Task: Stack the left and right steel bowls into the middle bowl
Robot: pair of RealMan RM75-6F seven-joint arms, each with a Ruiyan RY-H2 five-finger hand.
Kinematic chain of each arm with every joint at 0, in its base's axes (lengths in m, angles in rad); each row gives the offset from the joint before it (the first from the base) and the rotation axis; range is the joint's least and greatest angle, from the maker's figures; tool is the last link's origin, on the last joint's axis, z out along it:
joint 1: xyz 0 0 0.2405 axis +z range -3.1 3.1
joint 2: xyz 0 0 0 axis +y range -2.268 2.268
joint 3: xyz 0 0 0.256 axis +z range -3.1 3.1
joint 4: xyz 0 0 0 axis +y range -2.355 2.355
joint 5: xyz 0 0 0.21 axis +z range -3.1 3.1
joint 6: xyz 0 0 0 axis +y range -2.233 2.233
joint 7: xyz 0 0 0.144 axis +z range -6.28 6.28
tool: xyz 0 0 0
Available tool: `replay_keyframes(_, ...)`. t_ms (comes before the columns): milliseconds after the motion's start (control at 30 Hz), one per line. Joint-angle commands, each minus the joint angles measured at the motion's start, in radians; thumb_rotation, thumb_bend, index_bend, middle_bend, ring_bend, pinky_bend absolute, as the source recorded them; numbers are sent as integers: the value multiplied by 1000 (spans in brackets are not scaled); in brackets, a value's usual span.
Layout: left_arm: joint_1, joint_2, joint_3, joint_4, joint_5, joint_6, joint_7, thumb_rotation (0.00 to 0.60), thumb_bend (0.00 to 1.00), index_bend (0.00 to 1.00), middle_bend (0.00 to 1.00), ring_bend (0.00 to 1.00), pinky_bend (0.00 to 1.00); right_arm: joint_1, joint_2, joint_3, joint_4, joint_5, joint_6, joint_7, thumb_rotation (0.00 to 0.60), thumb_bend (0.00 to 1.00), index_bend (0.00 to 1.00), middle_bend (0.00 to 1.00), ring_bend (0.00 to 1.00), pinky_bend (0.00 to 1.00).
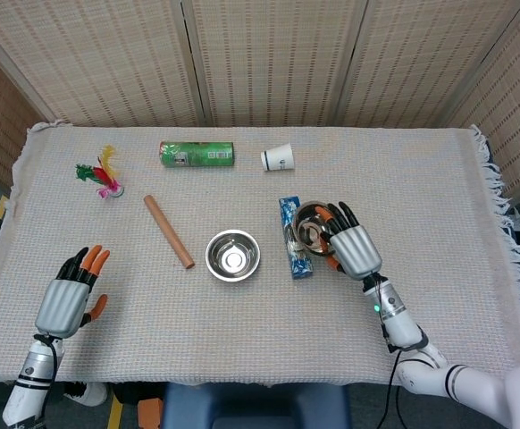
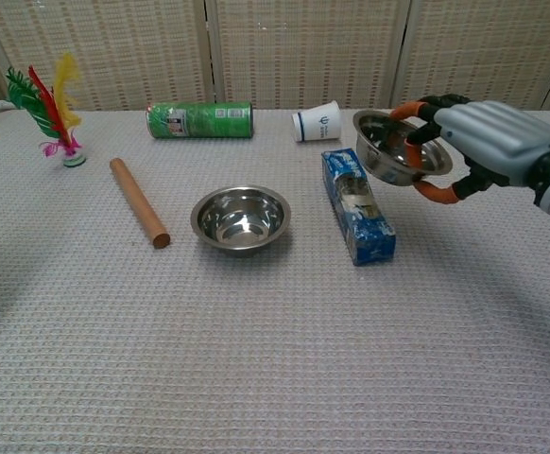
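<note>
The table point(image 1: 439, 179), covered edge to edge by a woven cloth point(image 2: 275, 359) before slatted screens, leaves open surface at front and right. The right robot hand point(image 2: 488, 142) grips a steel bowl point(image 2: 398, 147) above the blue box point(image 2: 358, 205), opening tilted rightward, away from the middle bowl point(image 2: 241, 218). The left robot hand point(image 1: 65, 299) hovers near the table's left front edge, fingers spread.

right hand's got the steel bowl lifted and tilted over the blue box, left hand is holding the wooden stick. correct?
Not quite. The left hand holds nothing: the head view shows it open near the table's front-left edge, well apart from the wooden stick. The rest stands: the right hand holds the steel bowl raised and tilted above the blue box.
</note>
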Motion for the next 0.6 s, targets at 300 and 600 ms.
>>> replay_keyframes(300, 23, 28, -20, -22, -5, 29, 6, 600, 383, 0, 0, 0, 153, 219, -102, 75, -20, 22, -213, -41, 600, 394, 712, 99, 0, 0)
replay_keyframes(600, 44, 51, -33, -40, -9, 52, -4, 600, 385, 0, 0, 0, 153, 318, -236, 91, 100, 82, -317, -62, 600, 392, 678, 98, 0, 0)
